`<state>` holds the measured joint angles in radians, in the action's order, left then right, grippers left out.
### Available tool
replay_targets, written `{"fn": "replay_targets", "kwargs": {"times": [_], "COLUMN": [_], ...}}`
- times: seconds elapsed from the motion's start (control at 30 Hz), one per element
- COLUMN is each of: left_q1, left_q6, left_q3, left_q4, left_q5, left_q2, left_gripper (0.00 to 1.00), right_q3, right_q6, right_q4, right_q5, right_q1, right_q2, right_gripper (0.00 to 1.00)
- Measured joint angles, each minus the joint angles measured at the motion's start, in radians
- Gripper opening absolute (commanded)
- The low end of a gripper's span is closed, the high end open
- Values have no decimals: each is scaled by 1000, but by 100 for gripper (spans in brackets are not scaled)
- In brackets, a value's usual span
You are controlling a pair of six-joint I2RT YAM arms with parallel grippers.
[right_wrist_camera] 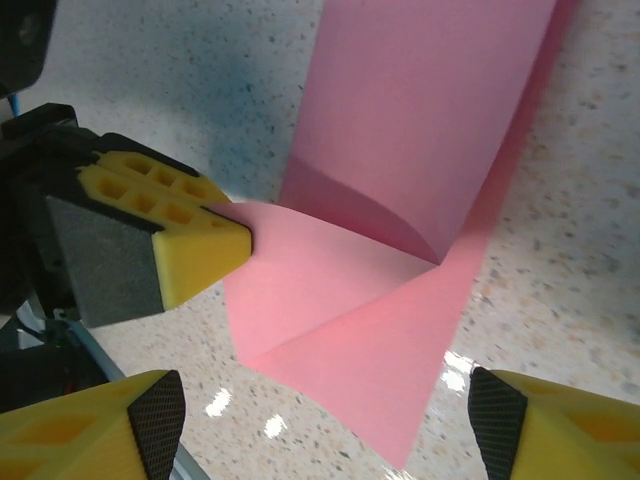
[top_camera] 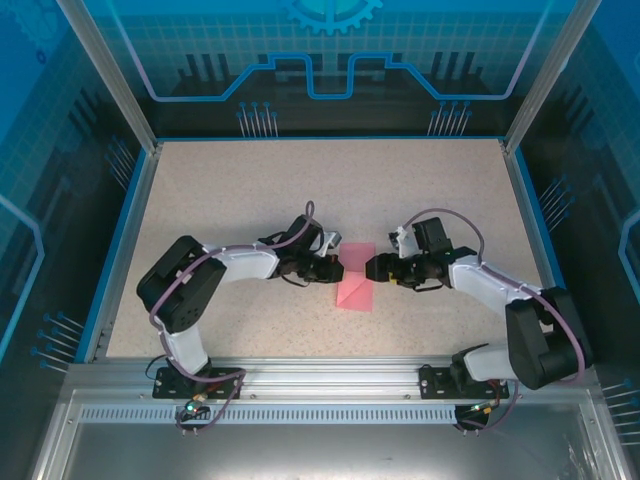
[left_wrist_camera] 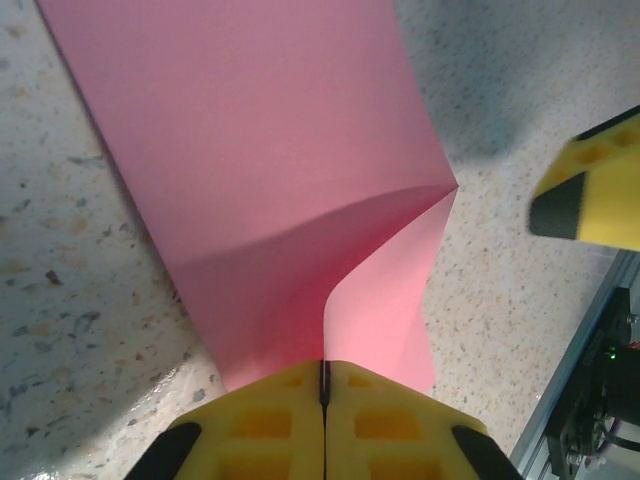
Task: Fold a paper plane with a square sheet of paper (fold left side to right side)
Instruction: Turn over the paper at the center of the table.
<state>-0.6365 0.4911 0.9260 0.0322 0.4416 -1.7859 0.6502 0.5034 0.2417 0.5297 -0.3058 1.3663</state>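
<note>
1. The square sheet of paper is lying near the middle of the speckled table, between the two grippers.
2. The left gripper is pinching one edge of the sheet. Its yellow fingers are pressing together, with the pink paper caught in the seam between them.
3. The pinched part is standing raised off the table and curving over the rest of the sheet. In the left wrist view the rest is lying flat and stretching toward the far side.
4. The right gripper is hanging at the sheet's right edge with its fingers spread wide and nothing held between them.
5. In the right wrist view the near tip of the paper is reaching into the gap between those spread fingers. Whether either finger is touching the sheet is hard to tell.
6. In that same view the left gripper's yellow tip is meeting the raised flap at its left corner. A diagonal line is running across the near part of the sheet.
</note>
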Motion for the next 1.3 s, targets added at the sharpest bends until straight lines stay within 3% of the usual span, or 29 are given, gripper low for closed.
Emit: {"fn": "replay_targets", "kwargs": {"times": [0.13, 0.3, 0.43, 0.53, 0.63, 0.7, 0.87, 0.97, 1.1, 1.3], "left_q1": [0, 0, 0, 0, 7, 24, 97, 166, 246, 274], "left_q6": [-2, -3, -3, -3, 3, 9, 59, 111, 186, 278], "left_q3": [0, -3, -9, -11, -25, -48, -153, -234, -309, -340], "left_q4": [0, 0, -3, -2, 2, 5, 66, 126, 210, 340], "left_q5": [-7, -12, -18, -19, -18, -18, 0, 16, 31, 96], "left_q2": [23, 24, 24, 25, 35, 61, 208, 367, 569, 785], "left_gripper": [5, 6, 7, 10, 18, 22, 54, 76, 96, 99], "right_q3": [0, 3, 29, 52, 59, 58, 53, 47, 48, 135], "right_q6": [32, 70, 108, 136, 159, 172, 170, 170, 173, 213], "right_q4": [-56, -114, -166, -206, -260, -282, -314, -340, -383, -438], "right_q5": [45, 84, 112, 130, 147, 154, 176, 207, 246, 322], "right_q1": [-2, -10, -31, -51, -61, -62, -45, -4, 42, 55], "right_q2": [64, 144, 230, 282, 306, 306, 251, 160, 19, -154], "right_gripper": [77, 67, 52, 33, 15, 10, 7, 8, 9, 9]}}
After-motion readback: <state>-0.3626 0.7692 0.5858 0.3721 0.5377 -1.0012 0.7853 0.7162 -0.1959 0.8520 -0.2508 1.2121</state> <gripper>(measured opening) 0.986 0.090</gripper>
